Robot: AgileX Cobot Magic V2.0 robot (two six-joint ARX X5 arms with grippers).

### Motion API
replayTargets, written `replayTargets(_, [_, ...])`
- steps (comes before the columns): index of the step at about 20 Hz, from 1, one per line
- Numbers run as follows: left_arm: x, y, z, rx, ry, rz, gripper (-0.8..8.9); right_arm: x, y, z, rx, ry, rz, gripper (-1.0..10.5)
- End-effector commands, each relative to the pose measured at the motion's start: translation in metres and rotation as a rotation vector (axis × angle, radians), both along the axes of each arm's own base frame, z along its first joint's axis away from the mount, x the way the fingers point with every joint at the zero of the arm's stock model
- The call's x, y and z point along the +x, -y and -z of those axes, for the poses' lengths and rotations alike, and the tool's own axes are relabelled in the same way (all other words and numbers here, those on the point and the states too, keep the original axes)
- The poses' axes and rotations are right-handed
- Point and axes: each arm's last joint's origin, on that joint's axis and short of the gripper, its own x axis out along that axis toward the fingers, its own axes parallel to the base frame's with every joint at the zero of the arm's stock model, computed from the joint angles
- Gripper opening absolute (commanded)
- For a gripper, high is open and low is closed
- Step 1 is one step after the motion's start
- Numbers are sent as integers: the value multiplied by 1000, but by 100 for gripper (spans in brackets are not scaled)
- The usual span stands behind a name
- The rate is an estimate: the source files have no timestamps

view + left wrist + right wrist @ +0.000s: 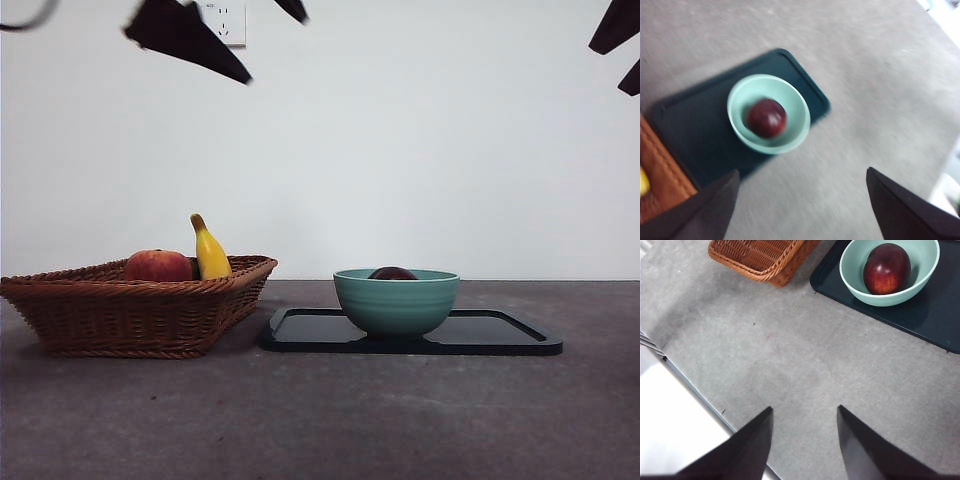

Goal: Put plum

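The plum (886, 268) lies inside the teal bowl (396, 302), resting on the bowl's floor; in the front view only its dark top shows above the rim, while both wrist views show it whole, glossy and dark maroon. The bowl stands upright on the black tray (500, 335), toward the tray's middle. The tray lies flat on the grey worktop (320, 420). Just beside the tray stands a woven wicker basket (130, 315); whether the two touch cannot be determined. The basket contains a red-orange round fruit (158, 266) and a yellow banana (210, 253), the banana standing with its stem end upward behind the fruit. The left gripper (800, 200) is held high above the worktop, over bare surface near the tray's edge; its fingers are spread wide apart and grip nothing. This view is blurred. The right gripper (805, 445) is also held well above the worktop, over bare surface near the worktop's edge and well apart from the tray and basket; its fingers are parted with a clear gap and grip nothing. In the front view, the arms appear only as black tips along the top edge. A wall socket (228, 22) is mounted on the white wall behind.
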Motion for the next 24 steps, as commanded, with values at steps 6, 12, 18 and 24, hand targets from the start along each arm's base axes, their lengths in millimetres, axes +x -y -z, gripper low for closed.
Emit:
replayTargets(6, [65, 58, 27, 53, -58, -41, 404, 1, -1, -2, 0, 16, -16, 205])
replayTargets(12, [91, 100, 59, 109, -72, -32, 404, 1, -1, -2, -2, 16, -15, 204])
replayTargets(18, [95, 127, 95, 199, -49, 36, 404, 1, -1, -1, -2, 16, -14, 205])
replayTargets(24, [97, 137, 121, 281, -29, 91, 404, 1, -1, -1, -2, 15, -14, 204])
